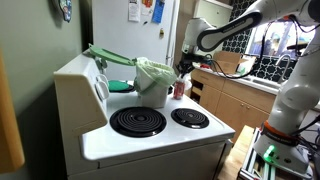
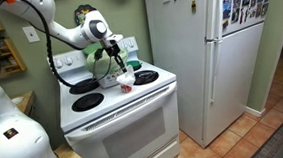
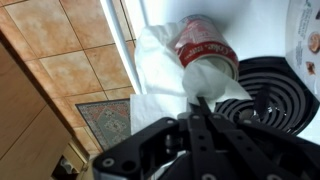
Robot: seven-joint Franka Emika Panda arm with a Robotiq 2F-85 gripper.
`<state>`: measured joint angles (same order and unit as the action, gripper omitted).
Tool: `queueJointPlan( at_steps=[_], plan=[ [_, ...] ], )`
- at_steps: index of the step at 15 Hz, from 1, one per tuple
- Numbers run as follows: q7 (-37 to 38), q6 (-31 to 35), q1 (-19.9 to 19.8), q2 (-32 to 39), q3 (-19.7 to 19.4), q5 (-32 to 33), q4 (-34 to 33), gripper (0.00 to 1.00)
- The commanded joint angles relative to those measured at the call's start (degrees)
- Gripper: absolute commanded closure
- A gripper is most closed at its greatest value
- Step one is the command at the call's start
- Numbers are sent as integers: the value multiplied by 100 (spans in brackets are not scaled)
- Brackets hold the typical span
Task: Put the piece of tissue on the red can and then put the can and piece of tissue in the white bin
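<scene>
The red can (image 3: pixel 207 47) stands near the stove's edge, with the white piece of tissue (image 3: pixel 160 85) draped over its near end and spilling off beside it. My gripper (image 3: pixel 201 102) is shut, its thin tips pressed together in a fold of the tissue right at the can. In both exterior views the gripper (image 1: pixel 183 68) (image 2: pixel 117 62) hangs just above the can (image 1: pixel 179 89) and the tissue (image 2: pixel 127 81). The white bin (image 1: pixel 152 80) with its crinkled pale green liner stands right next to the can, on the stove's back half.
The white stove top has black coil burners (image 1: pixel 137 121) (image 1: pixel 190 118) (image 3: pixel 268 88). A green flat tray-like thing (image 1: pixel 108 56) leans behind the bin. A fridge (image 2: pixel 204 45) stands beside the stove, and wooden cabinets (image 1: pixel 232 100) are beyond it. Tiled floor (image 3: pixel 70 50) lies below the stove's edge.
</scene>
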<state>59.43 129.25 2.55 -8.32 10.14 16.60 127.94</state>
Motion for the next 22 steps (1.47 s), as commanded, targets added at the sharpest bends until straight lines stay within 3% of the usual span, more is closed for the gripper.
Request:
queueJointPlan(
  at_steps=[1,11,12,22],
  plan=[
    [62,183,53,106,-26,-17,63,100],
    [127,111,127,322,-13,55,22,100],
    [139,110,122,303,-17,70,17,80],
    [279,154,111,194,-27,99,4,7]
  ],
)
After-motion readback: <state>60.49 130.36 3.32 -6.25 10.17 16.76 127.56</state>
